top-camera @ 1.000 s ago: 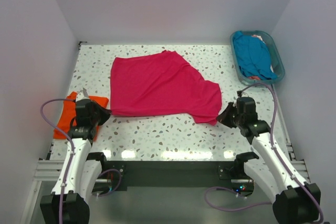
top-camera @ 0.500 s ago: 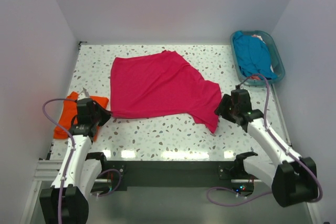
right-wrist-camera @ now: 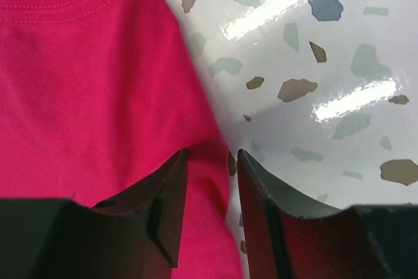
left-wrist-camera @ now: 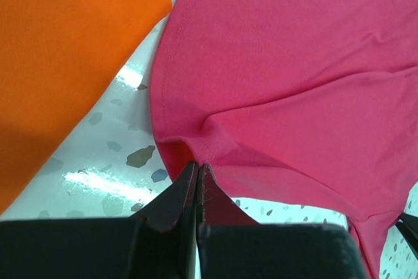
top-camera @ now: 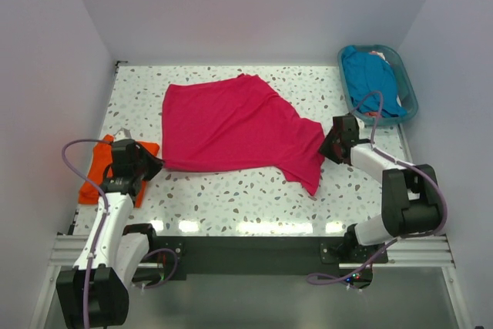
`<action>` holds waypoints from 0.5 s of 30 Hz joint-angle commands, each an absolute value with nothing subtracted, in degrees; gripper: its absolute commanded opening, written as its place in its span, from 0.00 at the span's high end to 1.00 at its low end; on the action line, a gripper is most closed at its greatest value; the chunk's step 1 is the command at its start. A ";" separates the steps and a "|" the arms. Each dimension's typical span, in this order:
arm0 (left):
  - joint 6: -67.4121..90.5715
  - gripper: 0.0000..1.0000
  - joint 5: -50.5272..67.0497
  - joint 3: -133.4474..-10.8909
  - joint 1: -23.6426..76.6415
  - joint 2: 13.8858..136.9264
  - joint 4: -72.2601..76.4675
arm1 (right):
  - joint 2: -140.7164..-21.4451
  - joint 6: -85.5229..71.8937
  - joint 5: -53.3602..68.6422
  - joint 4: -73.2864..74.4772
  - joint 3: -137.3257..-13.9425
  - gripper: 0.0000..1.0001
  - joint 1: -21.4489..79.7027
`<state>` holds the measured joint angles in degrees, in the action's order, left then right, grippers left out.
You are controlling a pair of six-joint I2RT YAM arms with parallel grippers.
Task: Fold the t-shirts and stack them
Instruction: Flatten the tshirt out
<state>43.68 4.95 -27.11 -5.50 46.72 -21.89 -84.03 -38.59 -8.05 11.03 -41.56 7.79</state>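
The pink t-shirt (top-camera: pixel 231 125) lies spread flat across the middle of the table (top-camera: pixel 231 194), its broad body toward the left and back. A narrower part reaches to the right and ends in a point toward the near edge. Its cloth is mostly smooth, with a few soft creases running across it. At the shirt's near left corner the left jaws are pressed tightly together on the hem. In the left wrist view the fabric puckers into small folds right at their tips, so they hold that corner pinched. At the shirt's right edge the right jaws stand a little apart, low over the table. In the right wrist view the shirt's edge runs down into the narrow gap between them, with pink cloth under one finger and bare speckled table under the other. Nothing there is clamped. Just left of the pinched corner, under the left arm, the orange t-shirt (top-camera: pixel 92 179) lies folded at the table's left side, close to the pink shirt. At the far right corner stands a teal basket (top-camera: pixel 414 98), well apart from the pink shirt, with the teal blue t-shirt (top-camera: pixel 370 81) heaped inside it.
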 commanded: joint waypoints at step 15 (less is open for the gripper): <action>38.77 1.00 6.42 -35.14 -5.54 47.20 -19.77 | -78.86 -37.80 -9.58 11.32 -49.21 1.00 6.86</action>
<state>42.09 5.78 -29.43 -5.50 47.75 -22.00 -86.72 -38.87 -7.99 8.73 -44.16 7.11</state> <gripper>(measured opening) 0.019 0.015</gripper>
